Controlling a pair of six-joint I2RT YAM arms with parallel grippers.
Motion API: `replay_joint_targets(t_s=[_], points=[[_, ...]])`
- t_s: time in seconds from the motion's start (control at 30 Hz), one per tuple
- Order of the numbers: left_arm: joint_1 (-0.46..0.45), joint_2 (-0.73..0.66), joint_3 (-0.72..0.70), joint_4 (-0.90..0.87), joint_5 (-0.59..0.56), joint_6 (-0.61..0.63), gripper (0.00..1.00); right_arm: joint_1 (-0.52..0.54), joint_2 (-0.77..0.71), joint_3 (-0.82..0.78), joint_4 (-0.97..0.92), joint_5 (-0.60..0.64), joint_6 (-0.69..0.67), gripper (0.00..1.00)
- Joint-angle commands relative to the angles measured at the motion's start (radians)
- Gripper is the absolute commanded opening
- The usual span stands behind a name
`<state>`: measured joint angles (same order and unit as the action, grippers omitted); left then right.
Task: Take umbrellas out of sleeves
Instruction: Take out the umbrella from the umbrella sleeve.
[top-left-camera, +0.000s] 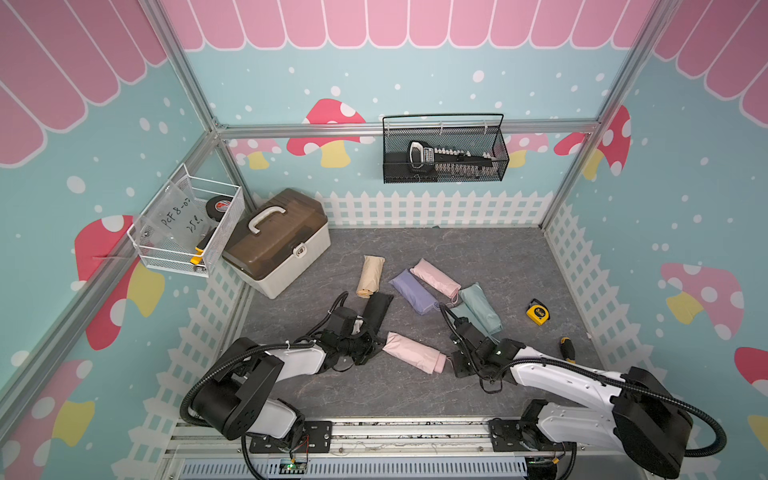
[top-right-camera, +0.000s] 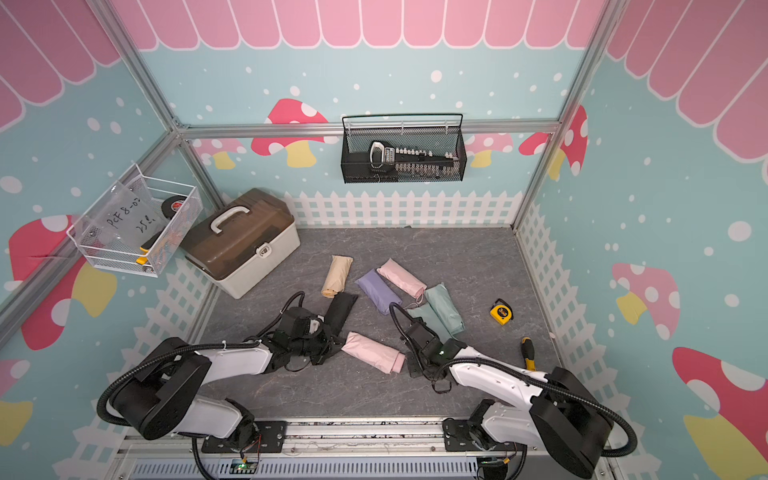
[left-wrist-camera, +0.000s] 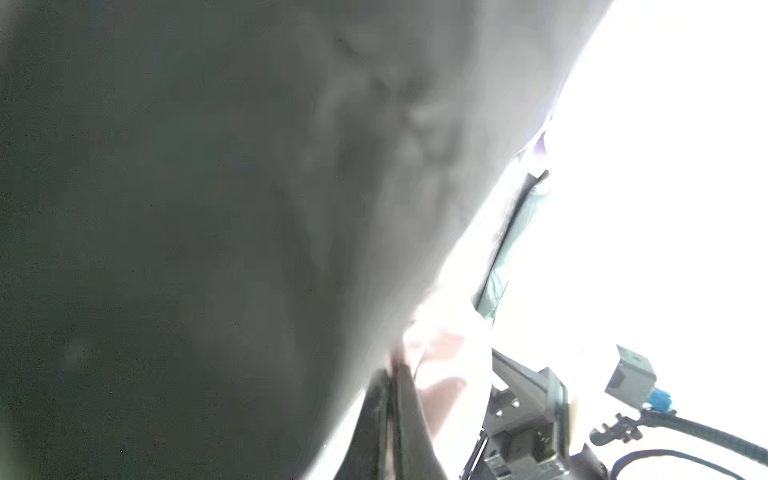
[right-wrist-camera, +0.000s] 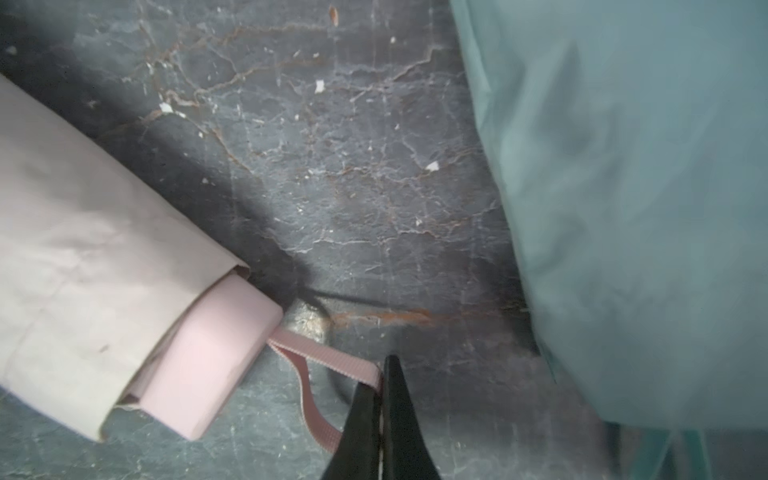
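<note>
Jaws of right gripper (right-wrist-camera: 381, 368) pinched shut on wrist loop (right-wrist-camera: 328, 353) of pink umbrella (right-wrist-camera: 208, 361); left gripper (left-wrist-camera: 392, 374) clamps pink sleeve (right-wrist-camera: 83, 249), lower centre of both top views. We count none out yet; six other bundles (top-left-camera: 415, 291), mid-frame, seemingly still sleeved.

1. robot lab cell, a staged booth and not a real room: aluminium frame (top-left-camera: 407, 126) boxes in a small space.
2. walls (top-left-camera: 291, 75) are a printed backdrop with mushrooms, picket fence and pink awning.
3. left arm (top-left-camera: 291, 359) and right arm (top-left-camera: 561, 376) sit on a rail (top-left-camera: 395, 432) at the front edge.
4. grey mat (top-left-camera: 478, 257) is the work surface.
5. workshop bits around: toolbox (top-left-camera: 278, 241), tape measure (top-left-camera: 537, 311), screwdriver (top-left-camera: 567, 349), black basket (top-left-camera: 444, 149) and white basket (top-left-camera: 187, 226) hung on the frame.
</note>
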<state>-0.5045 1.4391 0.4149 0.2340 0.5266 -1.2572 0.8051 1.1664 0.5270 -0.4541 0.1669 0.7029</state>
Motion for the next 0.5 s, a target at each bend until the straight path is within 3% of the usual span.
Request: replay_joint_targets(t_s=[0.0, 0.3, 0.47], points=[[0.012, -0.044, 0.031, -0.088, -0.045, 0.058, 0.0, 0.003, -0.026, -0.014, -0.072, 0.059, 0.037, 0.0], [0.031, -0.107, 0.039, -0.162, -0.05, 0.095, 0.0, 0.003, -0.033, -0.018, -0.097, 0.047, 0.037, 0.0], [0.055, -0.191, 0.056, -0.286, -0.086, 0.16, 0.0, 0.003, -0.065, -0.036, -0.108, 0.057, 0.066, 0.0]])
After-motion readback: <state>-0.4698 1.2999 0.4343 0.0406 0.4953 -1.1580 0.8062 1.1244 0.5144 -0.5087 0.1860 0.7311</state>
